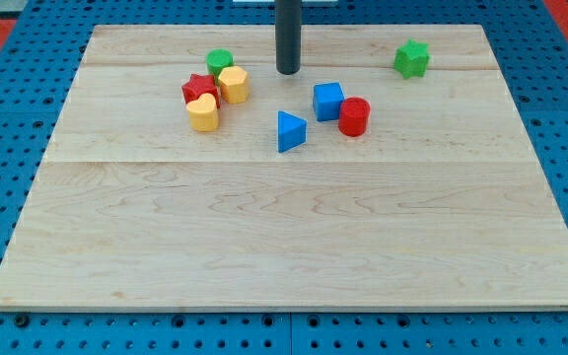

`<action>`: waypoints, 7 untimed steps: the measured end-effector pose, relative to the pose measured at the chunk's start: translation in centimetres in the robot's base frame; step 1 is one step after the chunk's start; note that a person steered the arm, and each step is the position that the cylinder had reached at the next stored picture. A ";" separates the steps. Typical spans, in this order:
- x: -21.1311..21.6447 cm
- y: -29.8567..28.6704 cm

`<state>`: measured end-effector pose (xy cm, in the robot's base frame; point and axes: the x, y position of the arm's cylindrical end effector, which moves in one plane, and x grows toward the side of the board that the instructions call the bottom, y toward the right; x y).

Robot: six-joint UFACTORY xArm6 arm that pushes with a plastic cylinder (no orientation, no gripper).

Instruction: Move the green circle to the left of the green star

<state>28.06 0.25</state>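
Observation:
The green circle (219, 61) sits at the upper left of the wooden board, touching the yellow hexagon (234, 85) below it. The green star (412, 59) lies apart at the upper right. My tip (288, 71) rests on the board between them, a little to the right of the green circle and well to the left of the green star. It touches no block.
A red star (199, 90) and a yellow heart (203, 113) crowd under the green circle. A blue triangle (290, 131), a blue cube (329, 101) and a red cylinder (354, 116) lie below the tip. The board (294, 237) ends on a blue pegboard.

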 end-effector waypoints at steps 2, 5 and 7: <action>2.6 -7.7; -1.6 -13.1; -0.3 -0.4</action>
<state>27.72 -0.14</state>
